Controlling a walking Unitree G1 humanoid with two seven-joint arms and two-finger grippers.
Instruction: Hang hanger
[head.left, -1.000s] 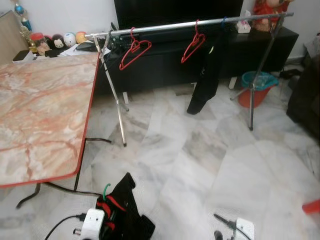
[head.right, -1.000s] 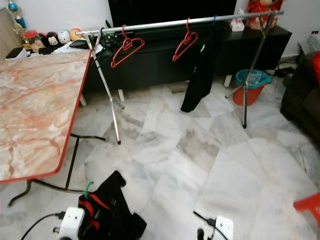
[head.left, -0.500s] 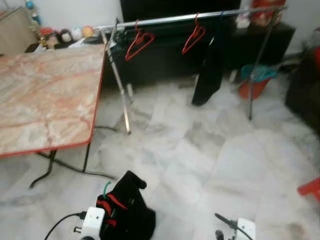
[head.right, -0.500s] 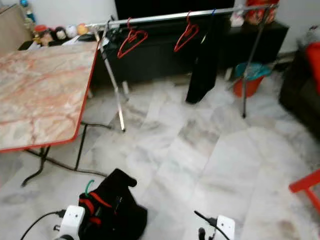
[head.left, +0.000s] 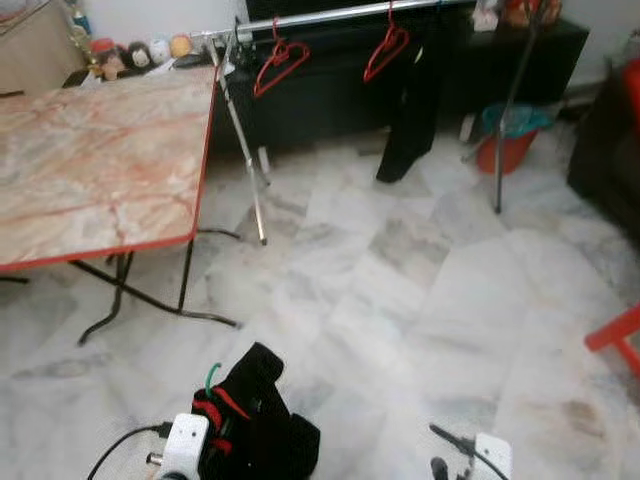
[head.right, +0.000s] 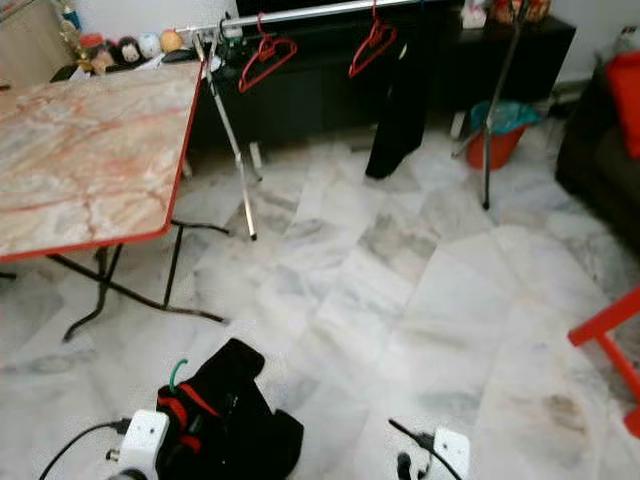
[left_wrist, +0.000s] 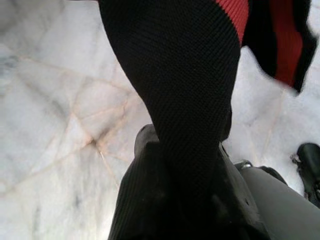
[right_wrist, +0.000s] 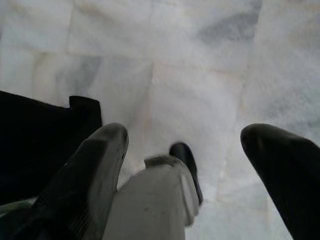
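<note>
1. A silver clothes rail (head.left: 340, 15) stands at the far side of the marble floor (head.left: 420, 300), in front of a long black cabinet (head.right: 330, 75); everything below is placed from this rail
2. Two bare red hangers (head.left: 278, 66) hang on the rail towards its table end, and a black garment (head.left: 408, 110) hangs just past them, its hem reaching close to the floor
3. A marble-patterned table (head.left: 95, 150) with a red edge stands beside the rail's left leg, with small round toys (head.left: 140, 52) at its far corner
4. An orange bucket (head.right: 495, 135) with a teal liner sits by the rail's right leg
5. Well apart from the rail, low at the near edge of the head views, the left gripper (head.left: 215, 440) has a bundle of black clothing (head.left: 262, 425) with red stripes draped over it; a green hanger hook (head.left: 211, 377) sticks up out of the bundle. In the left wrist view the cloth (left_wrist: 180, 100) covers the fingers, so I cannot tell how far apart they are
6. The right gripper (right_wrist: 195, 165) also hangs low and far from the rail, its two black fingers (right_wrist: 90, 175) spread wide with nothing between them
7. Part of a red stool (head.right: 610, 350) shows at the right, nearer than the rail
</note>
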